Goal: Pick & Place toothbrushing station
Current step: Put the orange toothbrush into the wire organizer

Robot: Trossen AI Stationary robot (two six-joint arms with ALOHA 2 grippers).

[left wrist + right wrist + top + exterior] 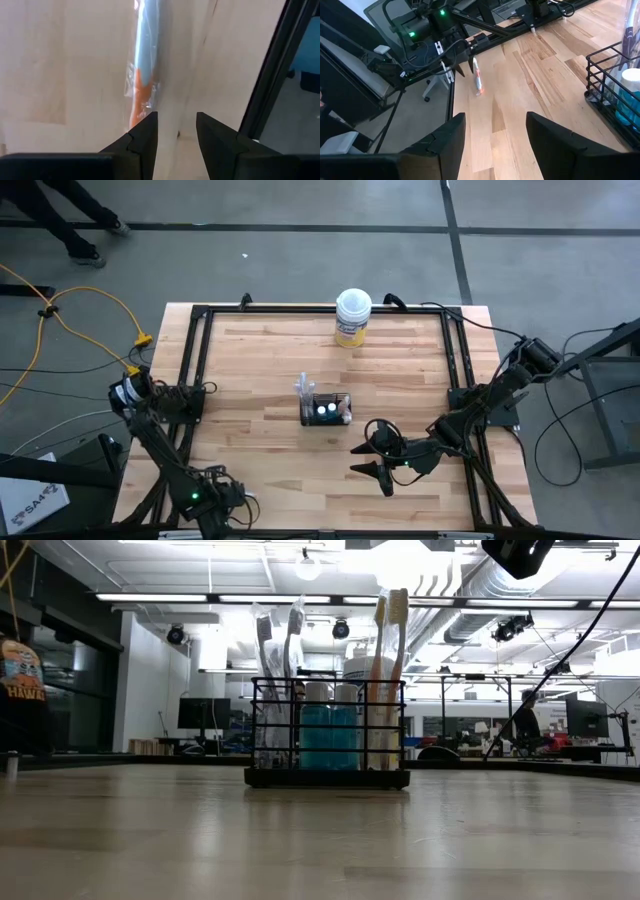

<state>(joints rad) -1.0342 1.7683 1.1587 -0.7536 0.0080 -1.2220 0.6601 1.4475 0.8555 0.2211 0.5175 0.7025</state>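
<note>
The holder (326,409) stands mid-table (260,360) with toothbrushes (388,640) and tubes (330,730) upright in it, the round tub (352,317) behind it near the far edge, the right gripper (372,459) just right of it toward the near edge, and the left gripper (232,505) at the near-left corner

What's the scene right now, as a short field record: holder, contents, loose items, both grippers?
holder: black wire-mesh holder upright near the middle of the wooden table
contents: two teal white-capped tubes and upright toothbrushes
loose item: wrapped toothbrush lying flat on the table near the left arm
tub: white-lidded yellow tub at the table's far edge
left gripper: open, just above the wrapped toothbrush, holding nothing
right gripper: open, empty, beside the holder
</note>
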